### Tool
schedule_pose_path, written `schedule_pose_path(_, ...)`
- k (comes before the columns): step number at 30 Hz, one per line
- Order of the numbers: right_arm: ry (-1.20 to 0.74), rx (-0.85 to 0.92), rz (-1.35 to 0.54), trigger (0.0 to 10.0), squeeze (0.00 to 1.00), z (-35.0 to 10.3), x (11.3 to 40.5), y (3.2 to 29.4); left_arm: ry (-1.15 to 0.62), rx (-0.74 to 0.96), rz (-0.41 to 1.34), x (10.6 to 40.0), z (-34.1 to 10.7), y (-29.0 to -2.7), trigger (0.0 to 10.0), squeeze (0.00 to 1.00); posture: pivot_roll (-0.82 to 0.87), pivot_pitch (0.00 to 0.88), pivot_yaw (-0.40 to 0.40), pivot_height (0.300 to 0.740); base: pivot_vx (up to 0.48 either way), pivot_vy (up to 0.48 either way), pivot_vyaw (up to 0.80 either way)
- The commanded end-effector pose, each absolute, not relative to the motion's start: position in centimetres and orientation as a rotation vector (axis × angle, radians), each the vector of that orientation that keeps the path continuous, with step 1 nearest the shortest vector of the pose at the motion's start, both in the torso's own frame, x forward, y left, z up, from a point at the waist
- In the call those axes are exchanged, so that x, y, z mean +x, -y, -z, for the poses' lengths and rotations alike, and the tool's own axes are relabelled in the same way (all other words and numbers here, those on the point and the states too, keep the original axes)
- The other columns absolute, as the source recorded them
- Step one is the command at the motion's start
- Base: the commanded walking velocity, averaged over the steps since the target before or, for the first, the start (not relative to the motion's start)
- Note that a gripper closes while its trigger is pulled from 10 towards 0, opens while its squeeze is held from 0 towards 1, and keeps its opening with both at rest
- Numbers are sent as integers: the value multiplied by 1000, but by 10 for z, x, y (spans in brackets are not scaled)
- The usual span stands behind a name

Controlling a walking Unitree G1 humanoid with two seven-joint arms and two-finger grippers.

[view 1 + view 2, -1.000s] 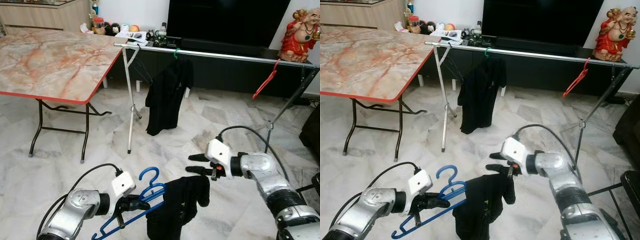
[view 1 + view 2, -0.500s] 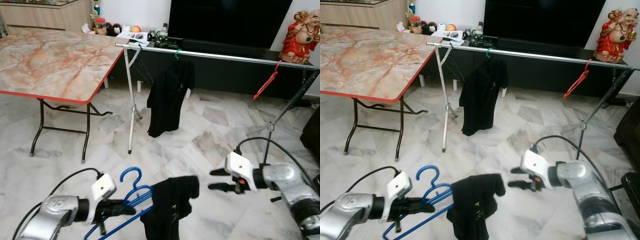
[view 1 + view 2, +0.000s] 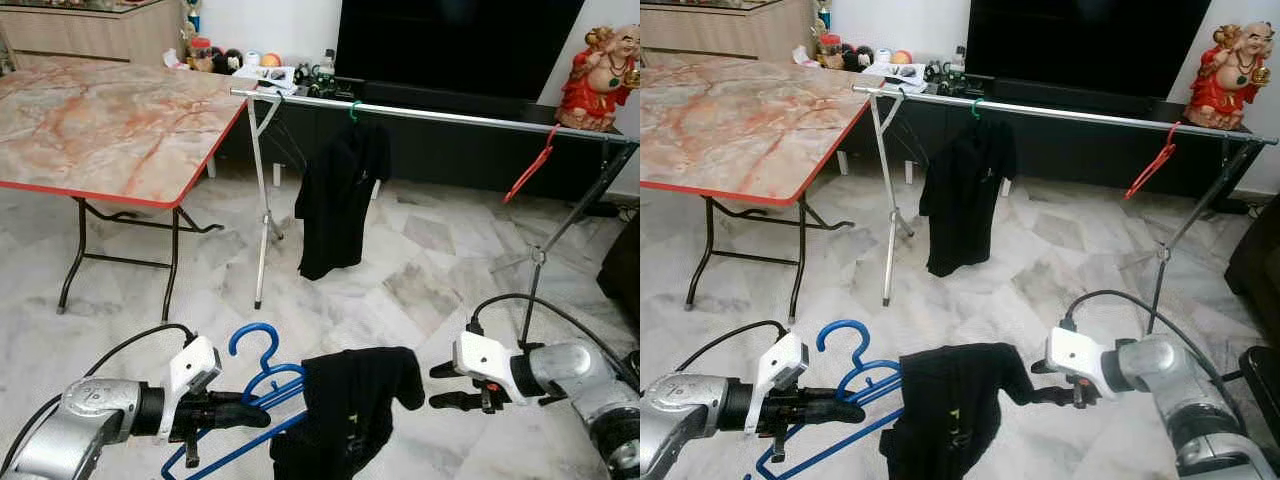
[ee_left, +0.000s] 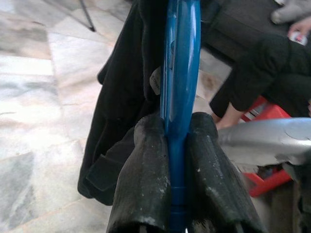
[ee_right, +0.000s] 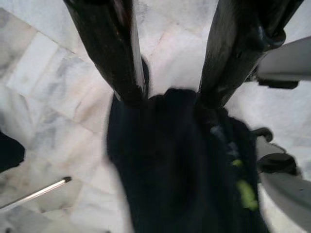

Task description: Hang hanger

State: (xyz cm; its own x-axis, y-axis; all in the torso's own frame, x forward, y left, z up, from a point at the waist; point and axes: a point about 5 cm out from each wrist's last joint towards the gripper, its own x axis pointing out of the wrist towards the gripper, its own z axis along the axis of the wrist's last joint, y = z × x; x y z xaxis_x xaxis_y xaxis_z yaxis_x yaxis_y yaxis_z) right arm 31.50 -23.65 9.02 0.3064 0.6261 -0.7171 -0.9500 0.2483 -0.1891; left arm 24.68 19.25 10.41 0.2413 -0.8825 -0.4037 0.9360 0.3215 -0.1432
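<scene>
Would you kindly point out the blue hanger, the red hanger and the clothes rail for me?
blue hanger (image 3: 256, 345): left eye view, on its curved hook.
red hanger (image 3: 528, 172): left eye view, on its sloping arm under the rail.
clothes rail (image 3: 450, 117): left eye view, on the bare horizontal bar.

Left arm: silver, low at near left, forearm reaching rightward. Left gripper (image 3: 245, 411): black fingers (image 4: 143, 179) clamped together on the blue hanger (image 3: 262, 375), one on each side of its bar.

Right arm: silver, low at near right, forearm pointing leftward, cable looped above the wrist. Right gripper (image 3: 437, 385): fingers (image 5: 109, 46) spread apart, tips just beside the black garment (image 3: 350, 415) draped on the hanger.
</scene>
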Motion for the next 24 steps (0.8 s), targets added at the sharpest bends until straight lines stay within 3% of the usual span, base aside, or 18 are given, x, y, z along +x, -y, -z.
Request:
schedule_pose_path(1,-572,-689,-1150,10000,0,-89,315,237,-418,158,1294,249,-113,-187,0,0,107,0,-103,740,0,0,0)
schedule_pose_path(12,-558,-693,-1092,10000,0,-87,318,237,-400,150,1327,251,-122,-183,0,0,111,0,-103,740,0,0,0)
schedule_pose_path(24,-602,-509,-1145,10000,0,-65,305,224,-371,132,1346,254,-125,-171,0,0,116,14,-106,740,0,0,0)
